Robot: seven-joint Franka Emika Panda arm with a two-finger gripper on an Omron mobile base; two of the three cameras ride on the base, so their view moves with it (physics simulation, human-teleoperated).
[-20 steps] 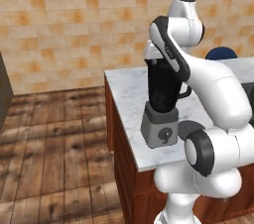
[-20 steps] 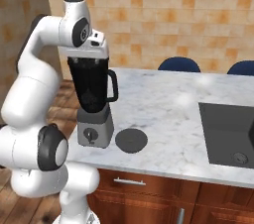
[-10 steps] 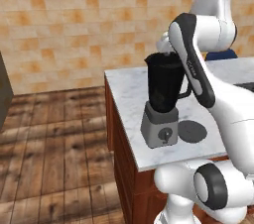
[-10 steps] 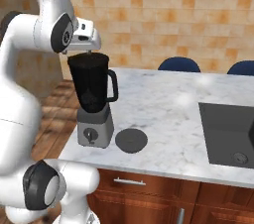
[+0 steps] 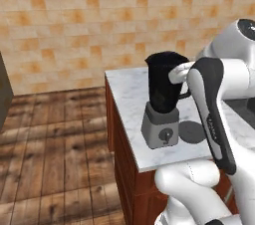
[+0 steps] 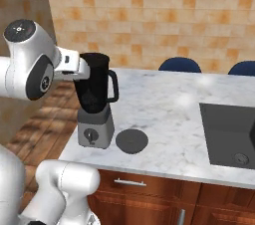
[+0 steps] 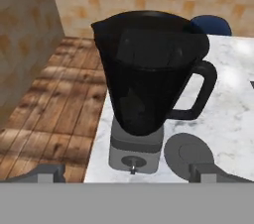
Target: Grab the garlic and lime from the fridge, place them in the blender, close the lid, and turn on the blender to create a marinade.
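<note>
On the white marble counter [image 6: 169, 104], near its left corner, I am seeing one blender [image 6: 95, 102]: a single black see-through jar standing upright on one square grey base, with one round dial facing me on the front of that base. One lid [image 6: 132, 141] is lying flat on the marble just beside the base, on the jar's handle side, apart from the jar, so the jar mouth is standing open. From the hand camera I am looking down on the blender [image 7: 149, 84] with its handle pointing right and the lid [image 7: 188, 154] at the lower right of the base. I am reading no brand, label or writing anywhere on the jar, the base or the lid.

I am counting two blue chair backs [image 6: 180, 64] behind the counter and one dark sink [image 6: 230, 134] set into the marble at the right. One drawer handle [image 6: 129, 182] is showing on the wooden cabinet front below.

The gripper [image 7: 126, 174] is sitting with its two tips wide apart at the bottom of the hand camera, holding nothing. The arm's wrist is hanging just beside the upper part of the jar; I cannot tell whether it is touching.
</note>
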